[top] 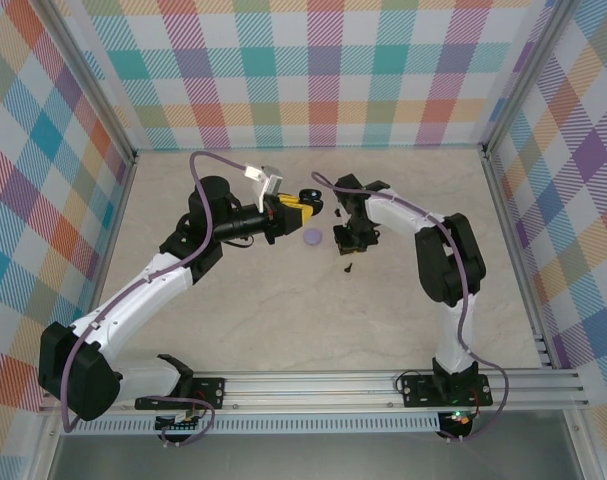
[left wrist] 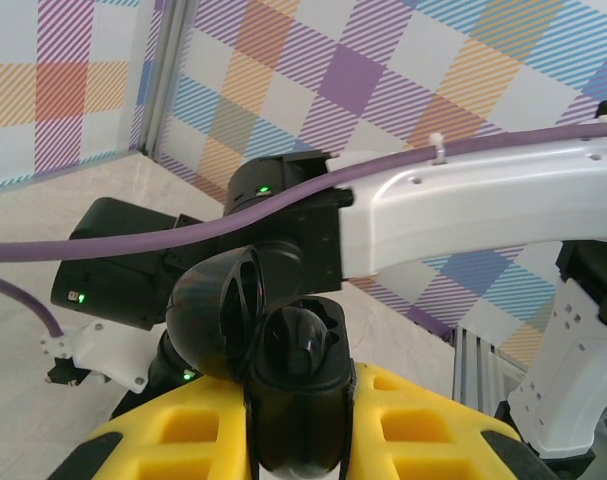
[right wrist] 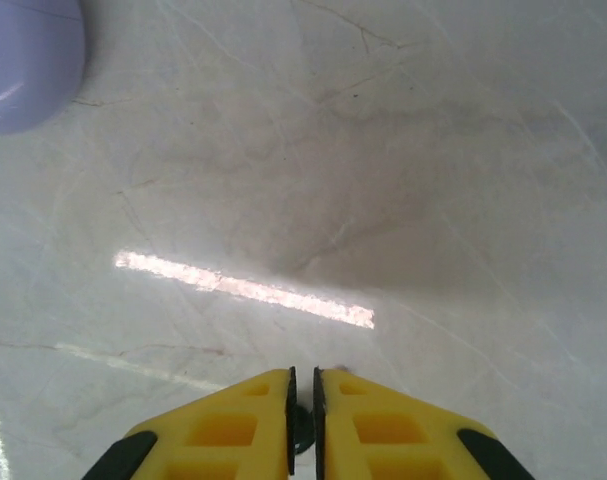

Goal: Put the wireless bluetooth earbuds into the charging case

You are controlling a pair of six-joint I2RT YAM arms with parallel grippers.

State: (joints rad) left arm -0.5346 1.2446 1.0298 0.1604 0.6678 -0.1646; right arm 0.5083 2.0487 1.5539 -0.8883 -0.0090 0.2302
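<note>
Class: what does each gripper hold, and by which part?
The left gripper clamps the open black case by its base. Whether the right gripper holds anything, and if so by which part, cannot be told.

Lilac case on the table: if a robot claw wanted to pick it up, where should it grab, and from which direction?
Across its rounded sides, coming straight down from above. The lilac case lies flat on the table as a low round puck, so jaws can likely straddle it at any angle; a sideways approach would probably just push it along.

Bright even light (one glare streak [right wrist: 243,290])
</note>
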